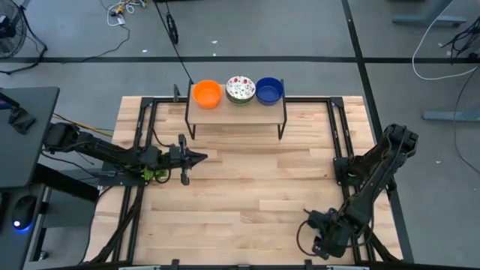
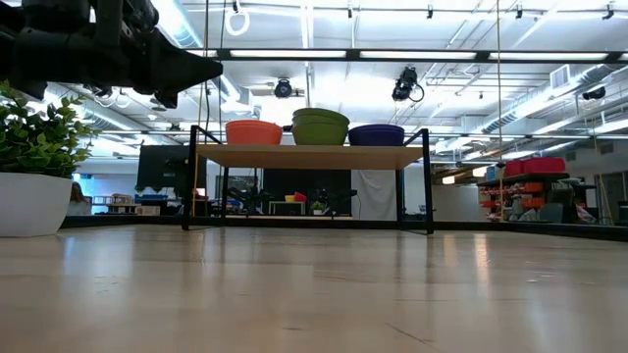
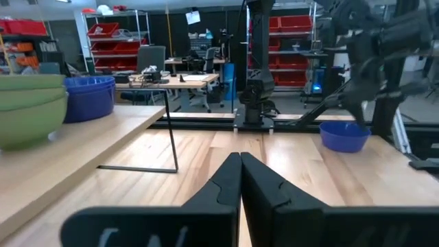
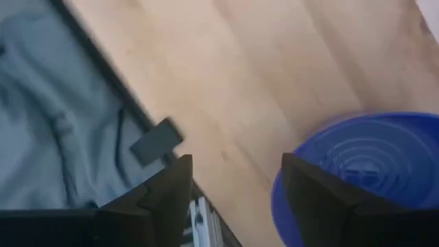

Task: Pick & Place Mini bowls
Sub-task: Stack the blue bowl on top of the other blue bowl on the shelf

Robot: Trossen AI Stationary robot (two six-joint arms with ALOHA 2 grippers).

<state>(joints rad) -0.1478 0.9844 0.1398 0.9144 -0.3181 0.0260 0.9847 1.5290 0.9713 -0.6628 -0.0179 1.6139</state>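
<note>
On the small shelf [image 1: 236,111] at the table's far side stand an orange mini bowl [image 1: 206,93], a speckled one [image 1: 240,88] and a blue one [image 1: 269,90]. Another blue mini bowl [image 3: 345,135] rests on its base on the table near the right front corner. In the high view my right arm hides it. My right gripper [image 4: 236,199] hangs open just above it, pointing steeply down, and the bowl [image 4: 370,178] lies below one finger [image 4: 322,199] and off to that side. My left gripper [image 1: 201,157] is shut and level over the table's left part, pointing toward the right edge.
A potted green plant [image 2: 29,167] stands at the table's left. The shelf's thin black legs [image 3: 171,130] reach down to the table. A black frame rail [image 4: 147,144] runs along the table edge close to my right gripper. Bare wood lies across the table's middle [image 1: 247,195].
</note>
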